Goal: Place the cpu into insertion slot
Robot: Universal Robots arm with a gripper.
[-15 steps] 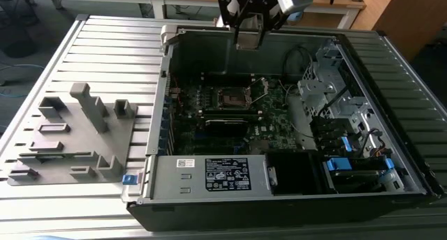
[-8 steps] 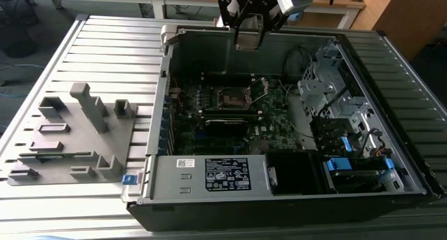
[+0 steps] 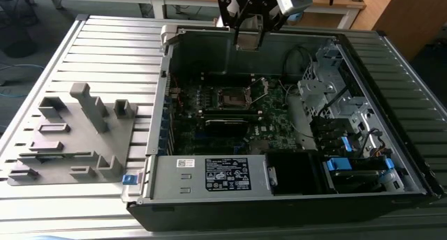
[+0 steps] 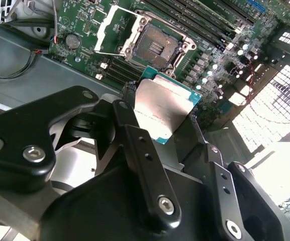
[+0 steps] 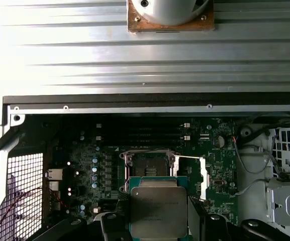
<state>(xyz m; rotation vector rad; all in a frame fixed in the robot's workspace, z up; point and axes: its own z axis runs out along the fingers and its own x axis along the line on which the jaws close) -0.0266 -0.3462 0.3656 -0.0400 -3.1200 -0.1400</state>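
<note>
The end effector (image 3: 250,37) sits at the top centre of the exterior view, over the far wall of the open case (image 3: 279,211). Its fingers (image 4: 134,145) are closed partway on the cpu (image 4: 162,108), gripping two opposite edges. In both wrist views the chip's silver top faces the camera, and one edge is hidden among the fingers. In the exterior view the chip is hard to make out.

The slot (image 3: 233,97) lies mid-frame in the exterior view, well apart from the chip. Its metal frame is swung open and its dark centre (image 4: 157,47) is bare.

Cables crowd the case on the exterior view's right. A grey block (image 3: 70,140) rests on the desk (image 3: 104,46) at lower left.
</note>
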